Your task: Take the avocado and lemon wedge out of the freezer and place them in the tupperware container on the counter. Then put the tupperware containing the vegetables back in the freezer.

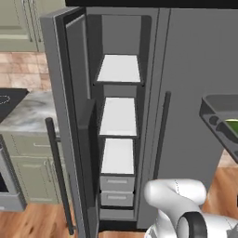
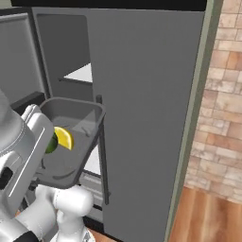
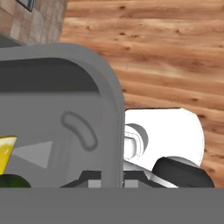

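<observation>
Aloft, tupperware container (image 2: 71, 142) pinched by end effector (image 3: 111, 180), avocado (image 2: 51, 143), lemon wedge (image 2: 64, 137) inside, freezer (image 1: 118, 121) door open.

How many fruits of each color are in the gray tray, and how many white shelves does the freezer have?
Yellow lemon wedge: 1
Green avocado: 1
Gray tupperware container: 1
White shelves in the freezer: 3
Total: 6
</observation>
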Tool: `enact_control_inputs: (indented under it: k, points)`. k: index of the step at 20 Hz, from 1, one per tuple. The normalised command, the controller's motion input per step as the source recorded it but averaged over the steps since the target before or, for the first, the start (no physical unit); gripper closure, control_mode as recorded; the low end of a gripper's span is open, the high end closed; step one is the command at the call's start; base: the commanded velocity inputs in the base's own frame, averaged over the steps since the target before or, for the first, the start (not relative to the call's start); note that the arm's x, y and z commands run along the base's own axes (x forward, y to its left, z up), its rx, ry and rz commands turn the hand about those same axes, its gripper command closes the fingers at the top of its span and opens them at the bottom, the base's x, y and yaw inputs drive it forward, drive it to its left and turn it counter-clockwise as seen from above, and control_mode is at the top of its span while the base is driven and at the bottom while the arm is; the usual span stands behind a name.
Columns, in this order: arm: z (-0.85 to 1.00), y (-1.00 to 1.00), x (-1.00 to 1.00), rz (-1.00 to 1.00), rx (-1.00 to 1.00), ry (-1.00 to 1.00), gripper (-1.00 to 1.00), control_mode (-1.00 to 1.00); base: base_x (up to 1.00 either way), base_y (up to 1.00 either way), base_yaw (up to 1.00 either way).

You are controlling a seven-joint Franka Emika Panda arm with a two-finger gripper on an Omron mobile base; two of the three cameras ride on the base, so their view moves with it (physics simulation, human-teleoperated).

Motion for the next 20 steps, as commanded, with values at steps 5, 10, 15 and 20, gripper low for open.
enact_control_inputs:
  k: [5, 10, 15, 20]
  points:
    - [0.00, 0.00, 0.00, 0.00, 0.00, 0.00, 1.00, 1.00, 0.20, 0.24, 0.01]
    - [0.00, 0.00, 0.00, 0.00, 0.00, 0.00, 1.00, 1.00, 0.27, 0.38, -0.05]
    - [0.00, 0.00, 0.00, 0.00, 0.00, 0.00, 1.00, 1.00, 0.58, 0.26, -0.14]
    - [0.00, 0.00, 0.00, 0.00, 0.00, 0.00, 1.00, 1.00, 0.40, 0.20, -0.14]
